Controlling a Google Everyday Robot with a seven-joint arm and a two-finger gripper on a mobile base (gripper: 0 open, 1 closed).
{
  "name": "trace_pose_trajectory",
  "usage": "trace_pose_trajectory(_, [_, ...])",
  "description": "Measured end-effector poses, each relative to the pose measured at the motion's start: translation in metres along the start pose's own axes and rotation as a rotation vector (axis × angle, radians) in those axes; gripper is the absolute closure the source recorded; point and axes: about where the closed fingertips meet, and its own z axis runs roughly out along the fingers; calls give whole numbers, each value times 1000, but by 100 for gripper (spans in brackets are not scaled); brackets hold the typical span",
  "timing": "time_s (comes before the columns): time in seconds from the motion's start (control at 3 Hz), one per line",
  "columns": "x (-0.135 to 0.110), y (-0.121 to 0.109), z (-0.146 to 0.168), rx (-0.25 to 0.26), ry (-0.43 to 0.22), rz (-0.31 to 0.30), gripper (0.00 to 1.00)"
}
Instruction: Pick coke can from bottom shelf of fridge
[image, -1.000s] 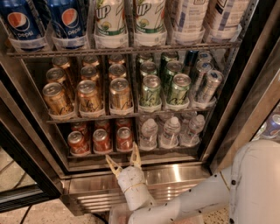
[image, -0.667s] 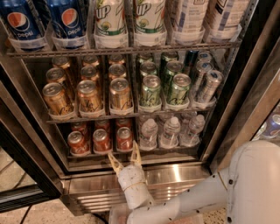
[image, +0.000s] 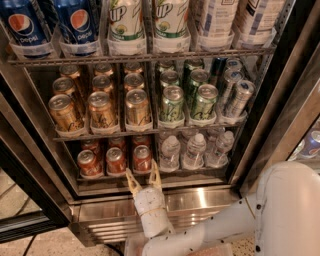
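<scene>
Three red coke cans stand at the front of the bottom shelf (image: 150, 176) of the open fridge (image: 250, 150), with more behind them: left (image: 88, 162), middle (image: 115, 160), right (image: 142, 157). My gripper (image: 143, 178) is just below and in front of the right can, pointing up into the shelf. Its two tan fingers are spread apart, one fingertip (image: 130, 176) left and one (image: 155, 169) right of the can's base. Nothing is held between them.
Small water bottles (image: 194, 150) fill the right half of the bottom shelf. Gold cans (image: 101, 109) and green cans (image: 172, 102) sit on the rack above, large cans on top. The open door frame (image: 25, 200) stands at the left. My white arm (image: 260, 215) is at the lower right.
The gripper has crept slightly up and right toward the right red can. The fingers stay spread. The cans have not moved.
</scene>
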Motion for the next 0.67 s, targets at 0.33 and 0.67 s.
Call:
trace_pose_trajectory(0.33, [0,-1,2,15,-9,2,43])
trace_pose_trajectory(0.67, [3,-3,8,33,-14,7,47])
